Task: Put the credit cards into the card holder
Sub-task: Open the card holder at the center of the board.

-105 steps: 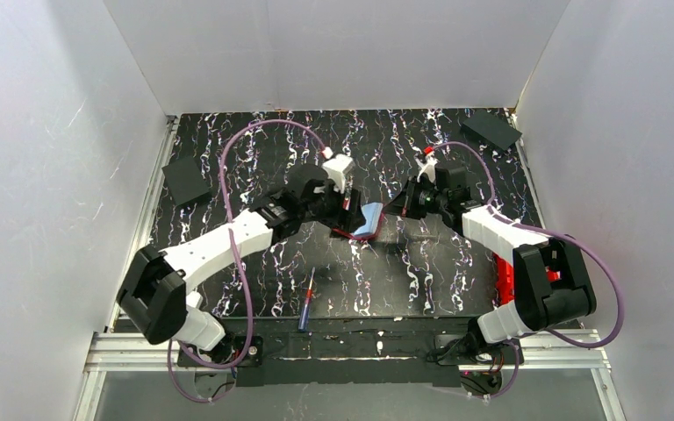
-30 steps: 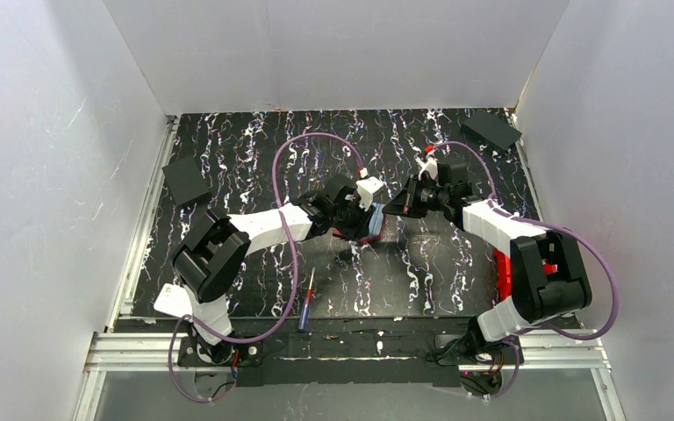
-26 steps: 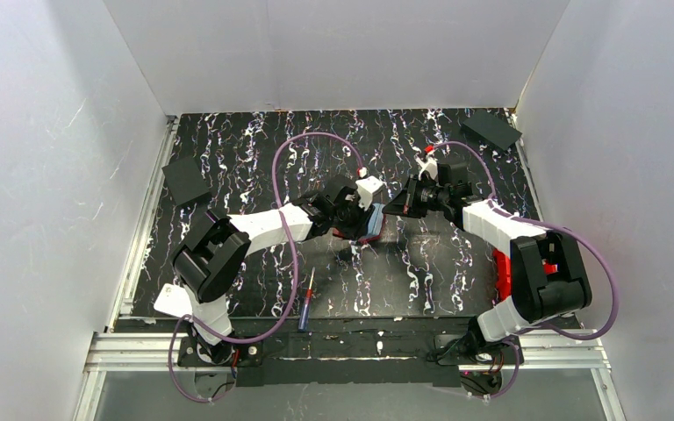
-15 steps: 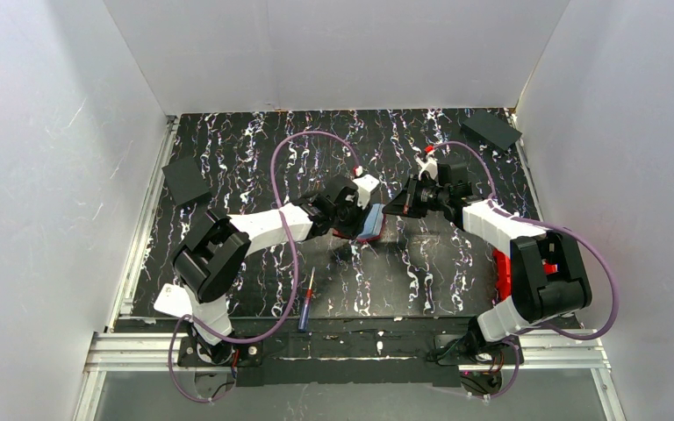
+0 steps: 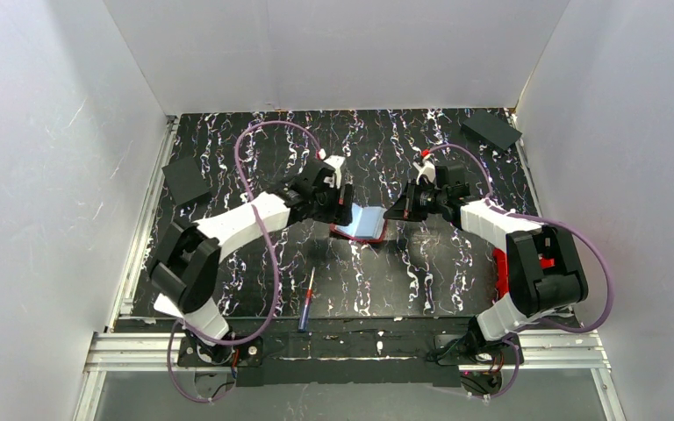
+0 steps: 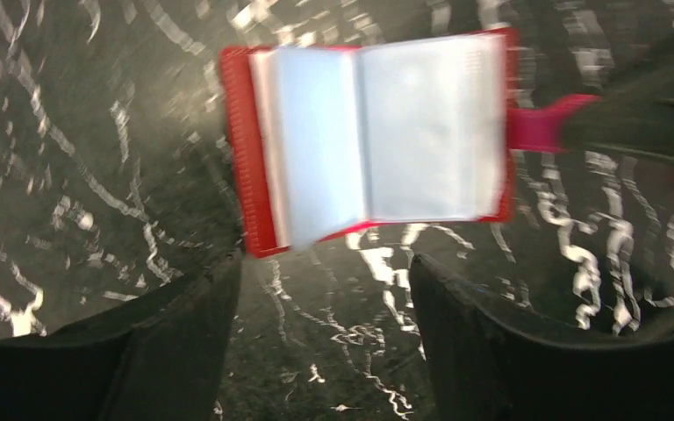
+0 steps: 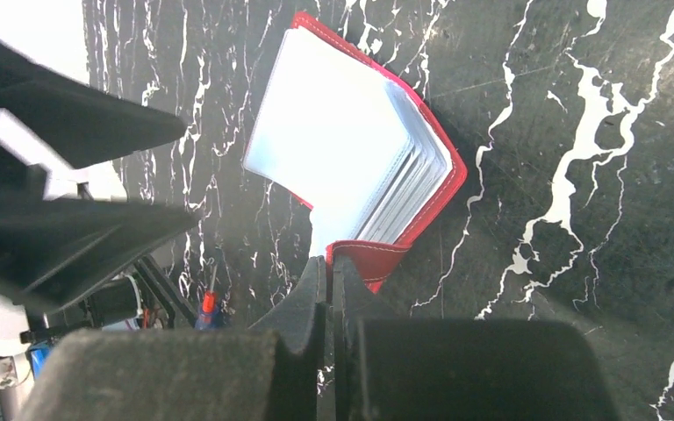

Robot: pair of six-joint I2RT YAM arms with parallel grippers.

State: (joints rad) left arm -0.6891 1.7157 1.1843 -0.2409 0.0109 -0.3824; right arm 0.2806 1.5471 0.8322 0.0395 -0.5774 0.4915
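The card holder (image 5: 360, 224) is a small red case held open above the table's centre, pale blue pocket pages facing up. It also shows in the left wrist view (image 6: 377, 140) and in the right wrist view (image 7: 351, 149). My right gripper (image 5: 397, 213) (image 7: 329, 272) is shut on the holder's red tab (image 6: 548, 123) at its right edge. My left gripper (image 5: 340, 203) (image 6: 325, 272) is open and empty, just left of the holder and apart from it. No loose credit card shows; whether one sits in the pockets I cannot tell.
Two black flat squares lie at the back left (image 5: 185, 181) and back right (image 5: 491, 130). A red and blue screwdriver (image 5: 306, 300) lies near the front edge. A red bin (image 5: 502, 272) is partly hidden behind the right arm. White walls enclose the table.
My left gripper has come down just left of the card holder and is still open. The holder has dropped flatter, pages up. The right gripper stays on the tab.
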